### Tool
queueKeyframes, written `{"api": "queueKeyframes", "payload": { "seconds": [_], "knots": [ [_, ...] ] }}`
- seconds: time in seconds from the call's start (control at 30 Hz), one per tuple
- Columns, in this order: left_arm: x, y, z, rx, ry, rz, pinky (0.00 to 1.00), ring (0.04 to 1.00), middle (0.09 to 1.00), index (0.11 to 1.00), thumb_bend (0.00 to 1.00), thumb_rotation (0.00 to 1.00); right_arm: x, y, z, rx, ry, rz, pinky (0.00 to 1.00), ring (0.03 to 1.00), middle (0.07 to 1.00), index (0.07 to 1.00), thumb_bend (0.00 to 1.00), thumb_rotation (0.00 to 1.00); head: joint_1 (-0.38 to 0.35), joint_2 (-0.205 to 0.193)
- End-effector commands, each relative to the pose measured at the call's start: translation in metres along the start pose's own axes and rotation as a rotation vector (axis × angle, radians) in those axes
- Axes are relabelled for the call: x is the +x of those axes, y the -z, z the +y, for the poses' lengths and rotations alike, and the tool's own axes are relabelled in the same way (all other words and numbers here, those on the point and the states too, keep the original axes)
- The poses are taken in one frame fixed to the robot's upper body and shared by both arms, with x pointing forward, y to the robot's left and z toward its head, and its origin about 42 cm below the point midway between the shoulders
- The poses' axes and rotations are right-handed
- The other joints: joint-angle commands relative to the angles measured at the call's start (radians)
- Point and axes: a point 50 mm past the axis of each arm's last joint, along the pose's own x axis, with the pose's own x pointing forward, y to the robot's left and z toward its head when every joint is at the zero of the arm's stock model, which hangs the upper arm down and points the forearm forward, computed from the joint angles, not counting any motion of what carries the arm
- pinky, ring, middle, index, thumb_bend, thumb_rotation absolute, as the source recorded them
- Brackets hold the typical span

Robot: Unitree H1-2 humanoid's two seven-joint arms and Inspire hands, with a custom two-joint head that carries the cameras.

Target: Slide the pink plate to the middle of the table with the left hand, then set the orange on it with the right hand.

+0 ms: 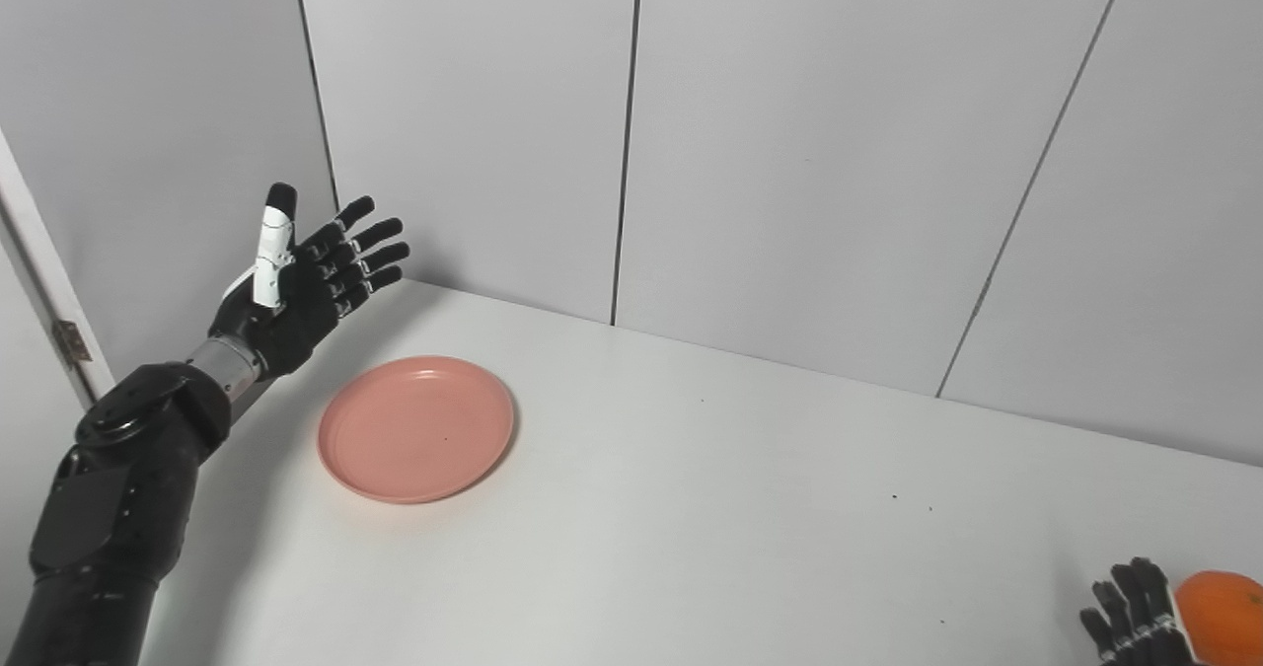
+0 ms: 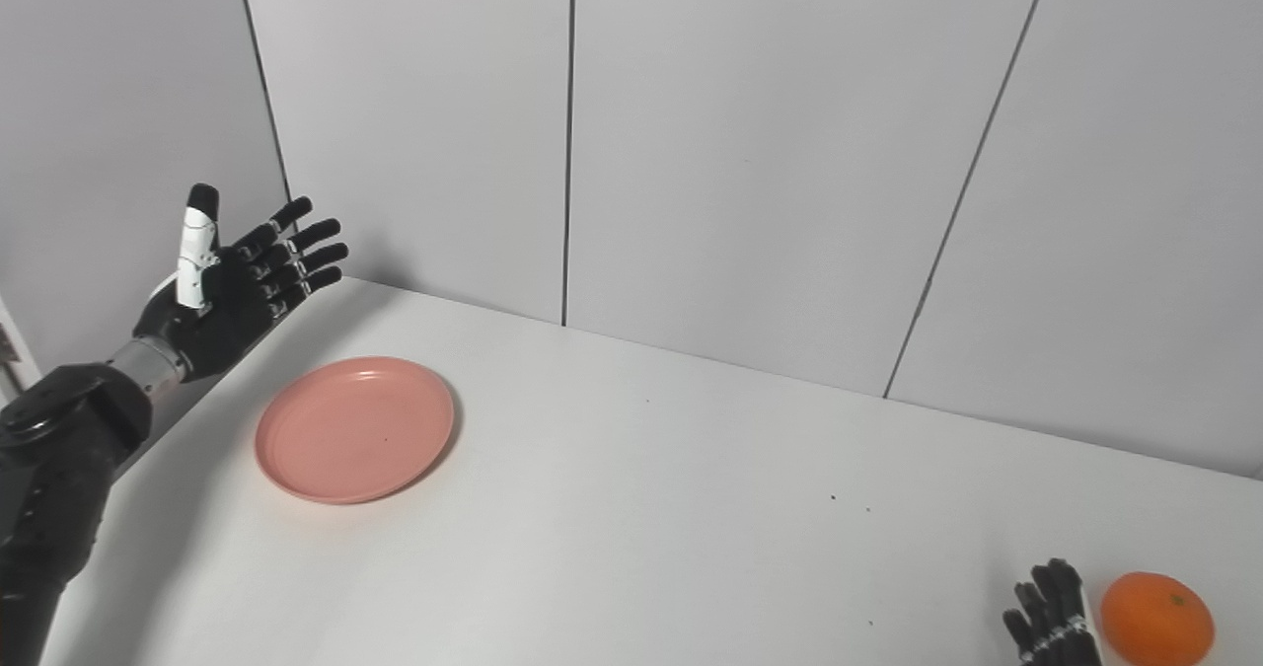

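I see my black left hand (image 1: 311, 286) raised in the air, palm turned inward, its fingers (image 1: 370, 247) spread apart and stretched forward, the white-banded thumb (image 1: 273, 242) pointing straight up. It holds nothing. Its dark forearm rises from the lower left corner, bent at a silver wrist. Of my black right hand (image 2: 1051, 612) only the fingertips show at the bottom edge, pointing upward, slightly apart.

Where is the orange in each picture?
Left eye view: the orange is at the bottom right corner, partly cut off by the edge.
Right eye view: the orange shows whole, near the bottom right, a little further in.
Shared landmark: the right hand sits just left of it in both.
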Motion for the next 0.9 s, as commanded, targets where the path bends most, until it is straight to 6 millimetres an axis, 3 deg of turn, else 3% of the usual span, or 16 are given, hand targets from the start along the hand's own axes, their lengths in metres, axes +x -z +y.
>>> {"api": "queueKeyframes", "payload": {
  "seconds": [0.0, 0.27, 0.37, 0.5, 0.6, 0.63, 0.87],
  "knots": [
    [0.012, -0.032, 0.007, 0.037, 0.016, -0.119, 0.95, 0.908, 0.912, 1.0, 1.0, 0.97, -0.05, 0.053, 0.019, 0.106, 0.057, 0.2, 1.0, 0.999, 1.0, 0.987, 0.86, 1.0, -0.001, 0.001],
    [0.019, -0.013, 0.029, -0.033, -0.06, -0.141, 0.97, 0.928, 0.928, 1.0, 1.0, 0.94, -0.051, 0.054, 0.016, 0.108, 0.056, 0.203, 1.0, 0.997, 0.999, 0.987, 0.85, 1.0, 0.005, 0.001],
    [0.019, 0.004, 0.039, -0.052, -0.103, -0.128, 0.96, 0.919, 0.925, 1.0, 1.0, 0.94, -0.051, 0.054, 0.015, 0.099, 0.055, 0.208, 1.0, 1.0, 1.0, 0.986, 0.86, 1.0, 0.005, 0.001],
    [0.017, 0.02, 0.048, -0.063, -0.15, -0.121, 0.91, 0.885, 0.904, 1.0, 1.0, 0.94, -0.052, 0.053, 0.015, 0.098, 0.054, 0.211, 1.0, 1.0, 0.999, 0.986, 0.85, 1.0, 0.008, 0.006],
    [0.014, 0.033, 0.053, -0.069, -0.183, -0.111, 0.75, 0.821, 0.882, 1.0, 1.0, 0.92, -0.053, 0.052, 0.015, 0.099, 0.054, 0.213, 1.0, 1.0, 1.0, 0.989, 0.85, 1.0, 0.007, 0.01],
    [0.014, 0.035, 0.053, -0.069, -0.188, -0.11, 0.74, 0.81, 0.881, 1.0, 1.0, 0.92, -0.053, 0.052, 0.015, 0.099, 0.054, 0.213, 1.0, 1.0, 1.0, 0.99, 0.85, 1.0, 0.006, 0.01],
    [0.011, 0.06, 0.051, -0.041, -0.232, -0.098, 0.79, 0.816, 0.858, 1.0, 1.0, 0.88, -0.053, 0.053, 0.014, 0.097, 0.048, 0.211, 1.0, 0.999, 0.996, 0.988, 0.85, 1.0, 0.006, 0.014]
  ]
}}
